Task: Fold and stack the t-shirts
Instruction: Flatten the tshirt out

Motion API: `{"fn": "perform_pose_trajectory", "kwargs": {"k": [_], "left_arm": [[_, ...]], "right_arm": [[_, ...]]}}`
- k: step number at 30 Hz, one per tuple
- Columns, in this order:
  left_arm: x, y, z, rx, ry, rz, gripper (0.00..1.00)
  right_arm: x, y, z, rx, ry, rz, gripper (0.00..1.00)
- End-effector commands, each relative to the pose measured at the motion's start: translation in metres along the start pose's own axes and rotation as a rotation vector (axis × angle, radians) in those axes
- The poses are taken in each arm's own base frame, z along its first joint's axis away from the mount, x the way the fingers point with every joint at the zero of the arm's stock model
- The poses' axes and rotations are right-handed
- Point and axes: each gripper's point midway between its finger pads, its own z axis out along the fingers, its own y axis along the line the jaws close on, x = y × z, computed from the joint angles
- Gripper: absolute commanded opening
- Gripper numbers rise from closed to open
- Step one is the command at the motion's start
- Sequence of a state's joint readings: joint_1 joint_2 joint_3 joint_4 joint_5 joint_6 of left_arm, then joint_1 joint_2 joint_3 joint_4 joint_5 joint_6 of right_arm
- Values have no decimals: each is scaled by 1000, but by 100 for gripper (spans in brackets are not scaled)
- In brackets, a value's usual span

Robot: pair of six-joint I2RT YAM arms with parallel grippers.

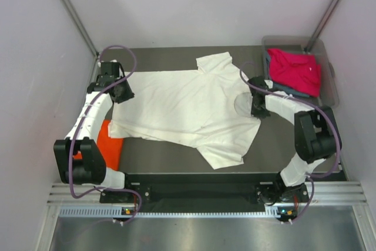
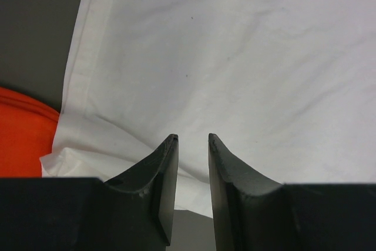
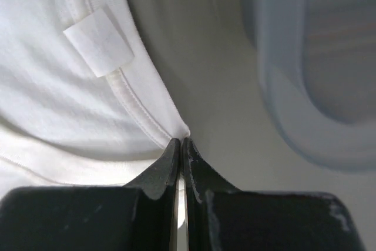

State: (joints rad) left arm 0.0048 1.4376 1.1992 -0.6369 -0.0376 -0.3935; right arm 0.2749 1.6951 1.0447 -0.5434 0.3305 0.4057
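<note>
An orange shirt (image 1: 110, 140) lies folded at the left edge of the table (image 1: 170, 158). The left gripper (image 2: 192, 145) stands over the hem of the white shirt (image 1: 182, 107), its fingers slightly apart and gripping nothing. That shirt lies spread across the middle. The right gripper (image 3: 181, 141), fingers pressed together, pinches its neckline edge. A pink shirt (image 1: 295, 70) lies in the bin (image 1: 332, 86) at the right.

The orange t-shirt (image 1: 111, 145) lies partly hidden under the left arm (image 1: 88, 119) and the cream-white t-shirt (image 1: 188, 107), the grey-blue t-shirt (image 1: 281, 86) peeks from beneath the magenta t-shirt (image 1: 295, 70), and the clear bin (image 3: 305, 86) is blurred in the right wrist view.
</note>
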Motion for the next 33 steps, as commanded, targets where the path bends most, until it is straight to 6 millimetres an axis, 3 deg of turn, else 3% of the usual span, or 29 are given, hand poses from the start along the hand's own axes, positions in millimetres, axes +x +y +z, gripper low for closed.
{"fn": "perform_pose_trajectory", "kwargs": {"k": [1,4,5,6,7,8,9,10,11,12,13,14,15,16,19,21,22,23,26,27,29,30,31,32,33], "left_arm": [[-20,-13,3,52,-64,3,32],[-24,-15,5,56,-72,9,33],[-28,-14,6,48,-78,12,33],[-32,-12,7,35,-86,16,34],[-33,-10,12,20,-84,22,35],[-40,-10,12,12,-98,27,36],[-48,-13,16,17,-127,30,38],[-52,-13,24,15,-135,36,42],[-60,-15,29,16,-154,50,44],[-65,-16,35,11,-163,53,45],[-70,-15,48,-5,-160,57,48],[-73,-16,57,-11,-158,65,48],[-68,-14,81,-25,-128,75,49],[-82,-15,87,-41,-150,84,50],[-93,-3,124,-91,-132,101,49],[-94,8,151,-111,-108,95,43],[-112,14,154,-116,-140,77,40],[-117,16,160,-109,-142,71,35],[-137,28,182,-109,-152,44,35],[-135,32,194,-111,-139,43,39],[-152,35,199,-115,-175,31,44],[-148,39,210,-117,-159,24,47],[-160,38,210,-114,-184,4,47],[-162,40,214,-117,-183,-6,48],[-158,44,223,-124,-175,-16,49]], "right_arm": [[-4,-27,-15,109,-69,17,0],[-6,-17,-17,58,-56,9,4],[-11,-11,-21,34,-71,6,15],[-28,3,-29,-7,-129,-18,23],[-40,11,-37,-33,-175,-34,40],[-54,18,-46,-62,-227,-47,48],[-81,31,-59,-100,-315,-62,55],[-95,37,-66,-118,-356,-63,71],[-121,49,-74,-151,-415,-72,77],[-134,55,-76,-162,-441,-80,80],[-141,63,-64,-159,-432,-101,84],[-167,74,-74,-187,-487,-105,84],[-176,82,-70,-200,-496,-121,85],[-191,93,-62,-204,-506,-131,84],[-215,115,-42,-245,-504,-125,79],[-222,124,-33,-282,-494,-127,73],[-228,126,-24,-289,-491,-124,69],[-229,130,-21,-308,-483,-131,66],[-236,136,-6,-348,-471,-149,58],[-239,137,-3,-350,-473,-152,58],[-247,135,8,-339,-483,-140,57],[-250,135,11,-343,-486,-134,57],[-255,133,17,-343,-491,-120,57],[-260,133,19,-348,-501,-112,59],[-263,131,22,-347,-503,-104,67]]}}
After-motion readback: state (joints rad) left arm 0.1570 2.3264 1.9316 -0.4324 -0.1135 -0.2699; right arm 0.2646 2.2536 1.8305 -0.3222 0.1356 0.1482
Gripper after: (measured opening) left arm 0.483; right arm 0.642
